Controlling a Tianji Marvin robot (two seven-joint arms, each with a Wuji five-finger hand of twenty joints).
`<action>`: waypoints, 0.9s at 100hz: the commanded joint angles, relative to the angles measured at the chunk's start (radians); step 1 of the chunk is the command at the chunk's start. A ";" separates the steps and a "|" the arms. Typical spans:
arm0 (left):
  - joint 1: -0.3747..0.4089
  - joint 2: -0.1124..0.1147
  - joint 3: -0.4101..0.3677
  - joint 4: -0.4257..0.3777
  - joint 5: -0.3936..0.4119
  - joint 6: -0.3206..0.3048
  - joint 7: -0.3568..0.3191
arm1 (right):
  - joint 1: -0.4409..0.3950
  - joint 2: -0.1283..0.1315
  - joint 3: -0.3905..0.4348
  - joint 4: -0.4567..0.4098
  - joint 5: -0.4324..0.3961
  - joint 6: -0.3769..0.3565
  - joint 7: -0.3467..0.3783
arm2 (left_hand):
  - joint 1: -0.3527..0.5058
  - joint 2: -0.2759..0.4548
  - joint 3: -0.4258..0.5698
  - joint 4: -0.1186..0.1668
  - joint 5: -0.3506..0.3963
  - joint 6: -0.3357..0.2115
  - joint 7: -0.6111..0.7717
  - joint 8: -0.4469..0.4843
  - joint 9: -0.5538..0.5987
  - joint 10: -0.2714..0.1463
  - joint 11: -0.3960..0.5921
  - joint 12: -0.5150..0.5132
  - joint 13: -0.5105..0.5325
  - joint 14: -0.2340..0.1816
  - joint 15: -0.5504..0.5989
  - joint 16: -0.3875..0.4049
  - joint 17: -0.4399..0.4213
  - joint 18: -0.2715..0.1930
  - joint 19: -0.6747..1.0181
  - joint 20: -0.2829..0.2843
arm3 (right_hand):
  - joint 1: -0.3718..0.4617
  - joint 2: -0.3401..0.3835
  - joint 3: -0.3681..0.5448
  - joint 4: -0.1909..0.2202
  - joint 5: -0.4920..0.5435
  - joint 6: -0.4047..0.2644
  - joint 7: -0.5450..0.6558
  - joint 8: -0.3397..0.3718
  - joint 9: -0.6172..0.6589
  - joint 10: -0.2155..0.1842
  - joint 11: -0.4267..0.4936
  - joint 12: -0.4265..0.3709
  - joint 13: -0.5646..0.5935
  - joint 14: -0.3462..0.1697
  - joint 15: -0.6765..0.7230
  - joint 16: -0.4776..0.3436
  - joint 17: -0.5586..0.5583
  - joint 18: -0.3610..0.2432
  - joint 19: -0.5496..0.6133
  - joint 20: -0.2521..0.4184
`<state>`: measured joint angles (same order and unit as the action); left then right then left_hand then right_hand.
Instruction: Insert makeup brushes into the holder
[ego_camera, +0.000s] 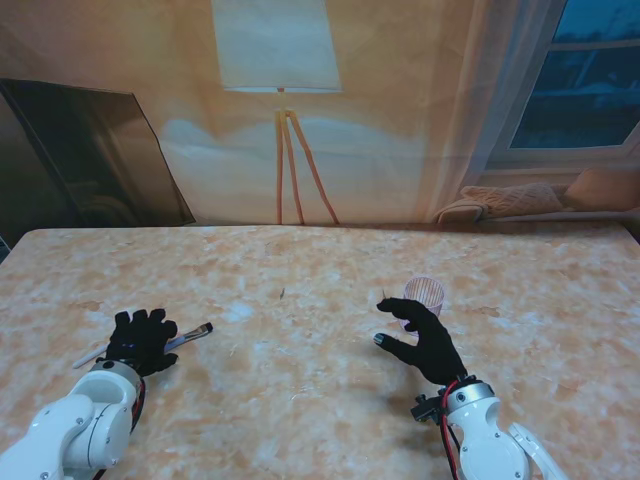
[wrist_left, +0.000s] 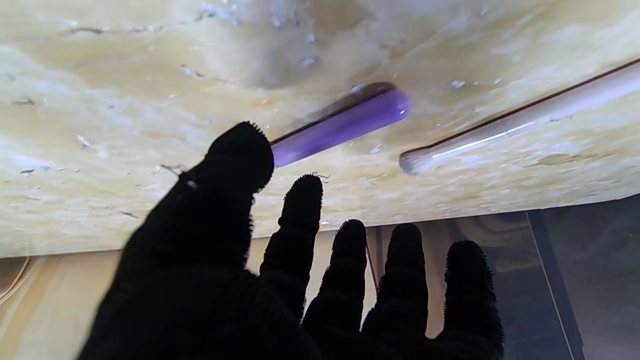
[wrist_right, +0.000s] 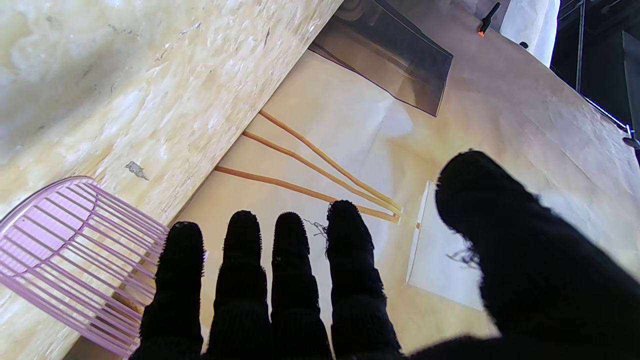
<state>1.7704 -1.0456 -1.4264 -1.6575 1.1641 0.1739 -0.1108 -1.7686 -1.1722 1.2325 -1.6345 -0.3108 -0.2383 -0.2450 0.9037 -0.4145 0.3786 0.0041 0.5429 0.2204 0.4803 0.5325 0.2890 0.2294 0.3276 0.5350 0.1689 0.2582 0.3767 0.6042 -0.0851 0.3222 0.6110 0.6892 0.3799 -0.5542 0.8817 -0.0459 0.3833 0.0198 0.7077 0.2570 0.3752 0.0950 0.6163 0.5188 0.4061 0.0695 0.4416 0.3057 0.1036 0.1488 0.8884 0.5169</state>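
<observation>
Marbled tan table (ego_camera: 300, 400), seen from the stand.

Left side: two makeup brushes lie flat on the table at the left hand (ego_camera: 141, 340). Purple-handled brush (ego_camera: 190, 336): long axis runs diagonally, bristle end pointing right and slightly farther from me, handle end passing under the hand. In the left wrist view its rounded purple handle (wrist_left: 345, 125) shows just past the thumb tip, lying on the surface. Pale-handled brush (ego_camera: 90, 356): only its end shows at the hand's left, angled the same way. In the wrist view the pale brush (wrist_left: 520, 120) lies beside the purple one, roughly parallel, close but apart.

Left hand: palm down over both brushes, fingers (wrist_left: 305, 200) spread and extended, closed on nothing. Cannot tell whether the palm touches the brushes.

Right side: pink wire holder (ego_camera: 424, 297) stands upright on the table, open end up, well apart from the brushes. Right hand (ego_camera: 420, 335) sits just nearer to me than the holder, fingers reaching to its left side, thumb splayed out left. Right wrist view: ribbed holder (wrist_right: 70, 255) beside the little finger (wrist_right: 180, 260), fingers straight and together, thumb wide, holding nothing. Contact with holder unclear.
</observation>
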 joint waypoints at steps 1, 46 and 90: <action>-0.006 0.003 0.002 0.022 -0.003 0.003 -0.020 | -0.005 -0.004 -0.005 -0.002 -0.001 0.008 0.013 | -0.018 -0.032 0.057 -0.007 0.018 0.009 0.000 0.011 -0.048 0.005 -0.009 -0.016 -0.022 -0.018 -0.013 -0.019 -0.014 -0.007 -0.023 0.032 | -0.008 0.006 0.014 0.022 0.010 0.006 -0.001 -0.003 0.009 -0.009 0.010 -0.192 0.009 -0.019 0.004 0.018 -0.016 -0.012 0.002 0.004; -0.067 0.005 0.051 0.098 -0.030 0.025 -0.006 | 0.000 -0.004 -0.012 0.002 0.003 0.019 0.018 | -0.015 -0.026 0.029 -0.016 0.022 0.010 0.025 0.021 -0.046 0.004 0.003 -0.010 -0.018 -0.019 0.002 -0.012 -0.011 -0.014 -0.011 0.045 | -0.009 0.003 0.030 0.016 0.014 0.009 0.003 -0.004 0.010 -0.011 0.013 -0.191 0.009 -0.019 0.006 0.017 -0.016 -0.011 0.004 0.006; -0.101 0.004 0.100 0.160 -0.045 0.071 0.024 | 0.000 -0.006 -0.016 -0.004 0.010 0.038 0.015 | 0.123 -0.199 0.150 -0.065 0.115 -0.005 0.360 0.109 0.042 -0.010 0.082 0.029 0.049 -0.011 0.089 0.043 -0.006 -0.022 0.154 0.076 | -0.007 -0.001 0.038 0.013 0.013 0.009 0.005 -0.005 0.010 -0.011 0.015 -0.190 0.009 -0.019 0.009 0.016 -0.016 -0.012 0.005 0.007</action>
<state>1.6670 -1.0389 -1.3364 -1.5273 1.1234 0.2380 -0.0771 -1.7608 -1.1724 1.2210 -1.6345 -0.3018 -0.2032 -0.2428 0.9756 -0.5141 0.5522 -0.0252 0.6274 0.2198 0.7675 0.6337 0.3180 0.2275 0.4006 0.5411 0.1978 0.2468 0.4474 0.6239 -0.0829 0.3112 0.7318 0.7379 0.3799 -0.5541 0.9101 -0.0459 0.3843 0.0296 0.7077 0.2570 0.3752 0.0950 0.6163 0.5188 0.4061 0.0696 0.4416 0.3059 0.0968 0.1488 0.8884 0.5168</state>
